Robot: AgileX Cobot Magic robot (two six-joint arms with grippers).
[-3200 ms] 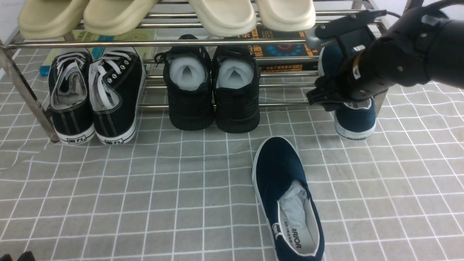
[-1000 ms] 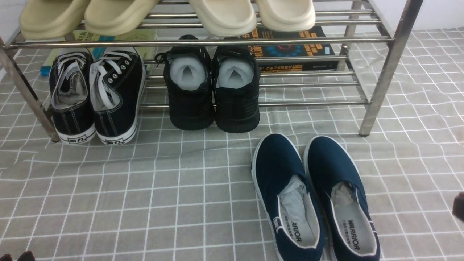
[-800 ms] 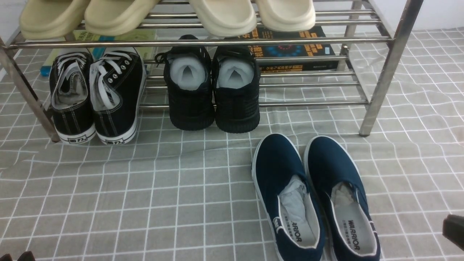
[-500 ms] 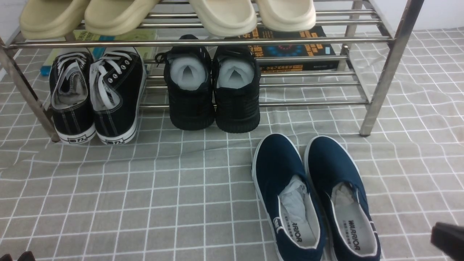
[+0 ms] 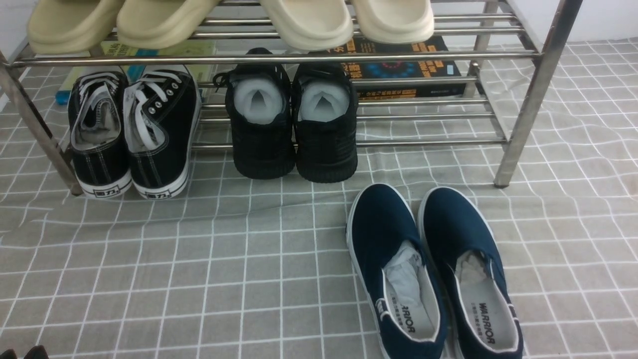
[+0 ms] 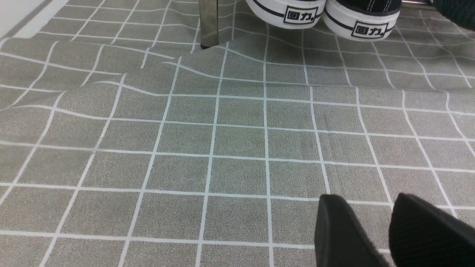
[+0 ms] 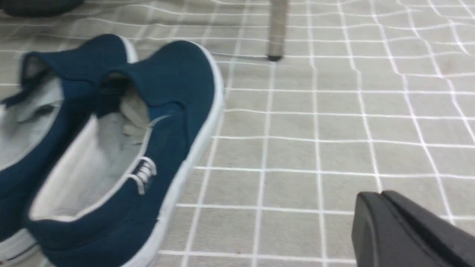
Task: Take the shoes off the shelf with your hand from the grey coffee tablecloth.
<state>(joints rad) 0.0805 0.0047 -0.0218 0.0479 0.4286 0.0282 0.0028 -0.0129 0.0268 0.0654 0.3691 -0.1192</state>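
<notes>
Grey cloth [image 5: 149, 259] is laid under shelf [image 5: 523, 114]; shoes [image 5: 428, 269] are set paired, on it or on the shelf. Left fingers [image 6: 345, 233] apart, right fingers [image 7: 389, 230] together, empty.

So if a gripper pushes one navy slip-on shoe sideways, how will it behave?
The navy slip-on shoe lies flat on its sole, so it probably slides rather than tips. Its canvas upper looks soft and may dent. The checked tablecloth is already wrinkled and could bunch up.

Navy shoes [image 5: 433, 271] with white edging and grey insoles lie on a grey-brown cloth [image 5: 199, 259] gridded in thin white lines.
</notes>
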